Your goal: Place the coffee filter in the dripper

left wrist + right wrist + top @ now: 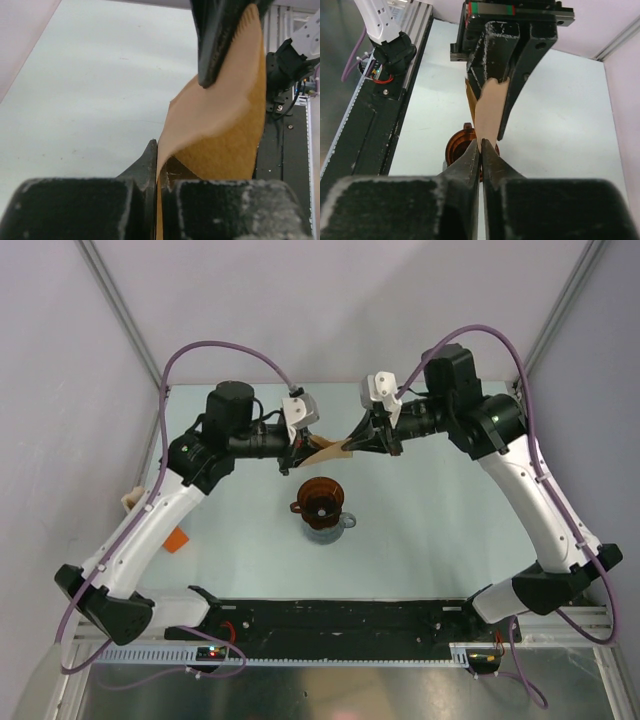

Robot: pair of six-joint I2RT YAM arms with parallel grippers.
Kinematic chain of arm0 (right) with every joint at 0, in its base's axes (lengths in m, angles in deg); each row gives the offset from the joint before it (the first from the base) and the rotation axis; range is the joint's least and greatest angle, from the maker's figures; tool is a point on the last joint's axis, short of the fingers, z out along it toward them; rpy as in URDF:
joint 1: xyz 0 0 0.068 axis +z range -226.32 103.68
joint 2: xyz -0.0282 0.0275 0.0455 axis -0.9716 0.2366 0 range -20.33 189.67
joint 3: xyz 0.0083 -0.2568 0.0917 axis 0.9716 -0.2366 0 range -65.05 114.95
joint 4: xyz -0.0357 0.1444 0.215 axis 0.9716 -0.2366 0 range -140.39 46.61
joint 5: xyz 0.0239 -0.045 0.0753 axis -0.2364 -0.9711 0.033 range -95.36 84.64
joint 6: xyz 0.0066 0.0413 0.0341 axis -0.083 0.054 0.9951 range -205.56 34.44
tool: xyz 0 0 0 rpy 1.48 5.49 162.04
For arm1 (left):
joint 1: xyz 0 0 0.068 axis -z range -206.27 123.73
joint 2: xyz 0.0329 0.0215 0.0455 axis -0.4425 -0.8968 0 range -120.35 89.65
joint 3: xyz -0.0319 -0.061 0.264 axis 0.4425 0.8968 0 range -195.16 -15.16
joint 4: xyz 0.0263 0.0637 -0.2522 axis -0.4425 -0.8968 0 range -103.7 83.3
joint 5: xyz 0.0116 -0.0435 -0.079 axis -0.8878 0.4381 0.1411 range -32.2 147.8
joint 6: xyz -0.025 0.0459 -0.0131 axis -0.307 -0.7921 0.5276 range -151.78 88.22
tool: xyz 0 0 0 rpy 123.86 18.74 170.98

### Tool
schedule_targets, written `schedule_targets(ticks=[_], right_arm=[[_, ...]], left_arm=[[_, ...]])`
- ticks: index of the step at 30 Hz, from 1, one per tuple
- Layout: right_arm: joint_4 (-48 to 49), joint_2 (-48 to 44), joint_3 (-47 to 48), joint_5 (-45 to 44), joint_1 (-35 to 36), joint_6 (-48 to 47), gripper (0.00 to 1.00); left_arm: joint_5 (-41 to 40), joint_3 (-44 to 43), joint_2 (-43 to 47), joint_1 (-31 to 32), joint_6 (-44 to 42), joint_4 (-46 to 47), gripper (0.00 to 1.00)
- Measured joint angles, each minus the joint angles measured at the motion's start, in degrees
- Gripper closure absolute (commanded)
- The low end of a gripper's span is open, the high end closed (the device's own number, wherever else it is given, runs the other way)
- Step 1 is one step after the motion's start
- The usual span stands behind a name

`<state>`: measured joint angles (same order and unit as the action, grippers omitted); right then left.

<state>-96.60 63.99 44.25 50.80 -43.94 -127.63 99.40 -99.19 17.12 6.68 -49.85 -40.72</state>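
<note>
The 2 tools face each other in the air over the far middle of the surface (450,530). The left tool (306,453) is closed on 1 edge of the coffee filter (331,449), and the right tool (356,439) pinches the opposite edge. The tan filter hangs between them, above and apart from the dripper (320,498) standing mid-surface.

Coffee filter (220,125): thin tan paper, matt, fibrous, w/ crimped edge. Dripper (320,498): glossy, translucent red-brown plastic. Left gripper (160,154): matt black hard-looking fingers, scuffed & dusty; table (430,530) smooth, pale, matt.
</note>
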Motion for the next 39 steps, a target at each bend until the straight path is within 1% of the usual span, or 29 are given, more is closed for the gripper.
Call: schedule_targets(ticks=[3,5,8,11,15,21,29,35,39], right_arm=[[-1.0,0.5,0.0,-1.3,0.7,-1.2,1.0],[-0.6,0.6,-0.2,-2.6,0.8,-1.3,1.0],[2.9,-0.2,-2.7,-4.5,0.8,0.0,1.0],[9.1,-2.4,-8.6,-6.5,0.8,2.1,1.0],[14.9,-4.7,-13.5,-8.3,0.8,4.6,1.0],[23.3,-6.2,-16.5,-10.3,0.9,8.2,1.0],[32.3,-7.8,-19.8,-12.1,0.9,12.9,1.0],[36.4,-8.8,-21.9,-13.8,1.0,14.0,1.0],[38.6,-9.2,-23.3,-15.6,1.5,14.3,1.0]], left_arm=[[-1.8,-0.4,-0.6,0.3,-0.5,-0.8,0.68],[-2.8,-0.7,-0.8,0.3,0.2,-1.2,0.57],[-2.9,-1.2,-1.1,-0.6,3.0,-1.3,0.49],[-2.0,-1.9,-2.1,-2.5,7.7,-1.1,0.41],[-0.9,-2.0,-3.2,-6.0,15.6,0.6,0.37],[1.1,-2.0,-4.3,-9.7,28.3,6.6,0.37],[2.7,0.1,-4.4,-11.1,37.7,11.4,0.34],[3.7,1.8,-4.5,-12.7,43.0,13.8,0.32],[4.2,2.8,-4.5,-13.0,46.9,16.3,0.33]])
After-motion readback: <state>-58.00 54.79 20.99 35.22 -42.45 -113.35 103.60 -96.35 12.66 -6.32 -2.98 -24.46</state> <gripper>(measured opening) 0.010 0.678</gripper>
